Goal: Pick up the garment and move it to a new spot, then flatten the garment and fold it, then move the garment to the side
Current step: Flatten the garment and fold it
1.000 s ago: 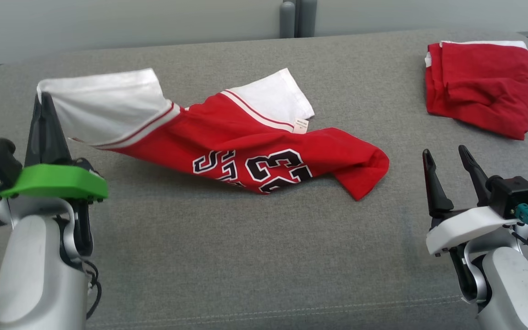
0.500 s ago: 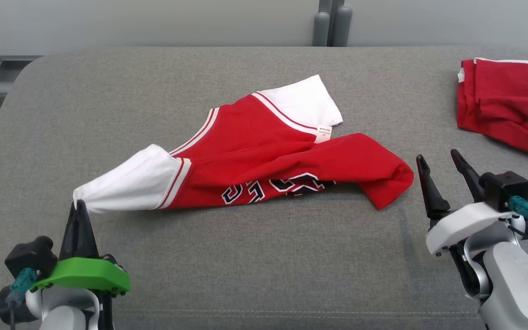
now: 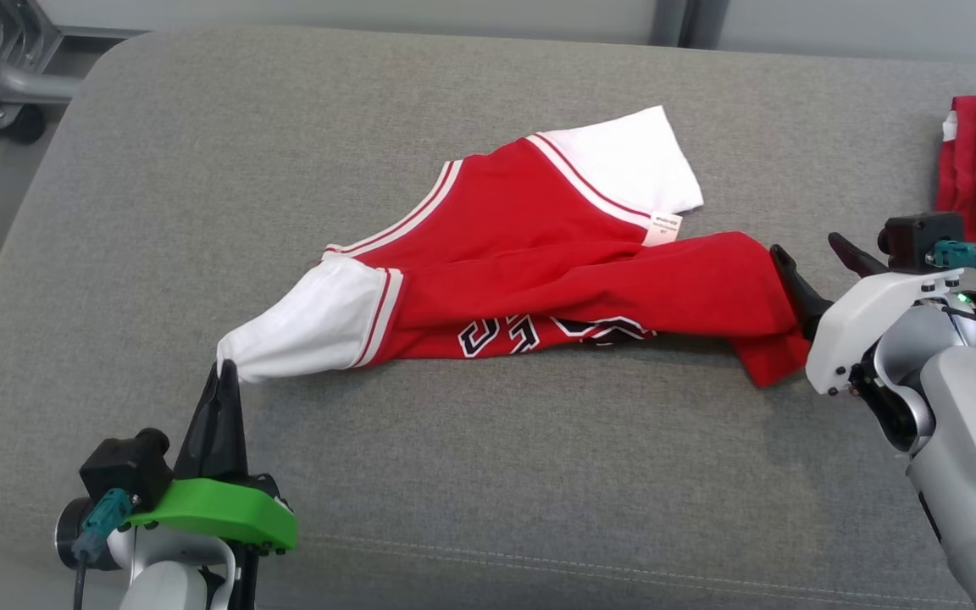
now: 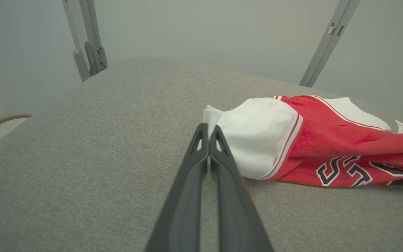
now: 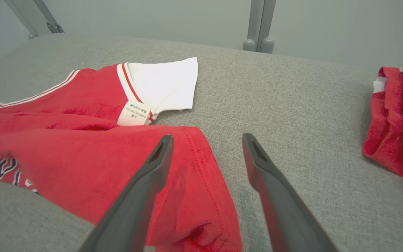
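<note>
Slippage worried me: my left gripper [image 3: 224, 366] was pinched shut on only the tip of the jersey's [image 3: 556, 263] white sleeve [image 3: 310, 330], so a hard tug could likely free it. My right gripper [image 3: 806, 246] stood wide, empty, by the hem [image 3: 763, 364]. The jersey lay mid-cushion [image 3: 488, 474], its long axis left-right, gripped sleeve toward my left.

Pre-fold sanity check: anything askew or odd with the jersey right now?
Yes. The red jersey lies twisted and bunched, not flat: its number print is rolled under at the near edge, and its white sleeve is drawn to a point where the left gripper is shut on it.
</note>
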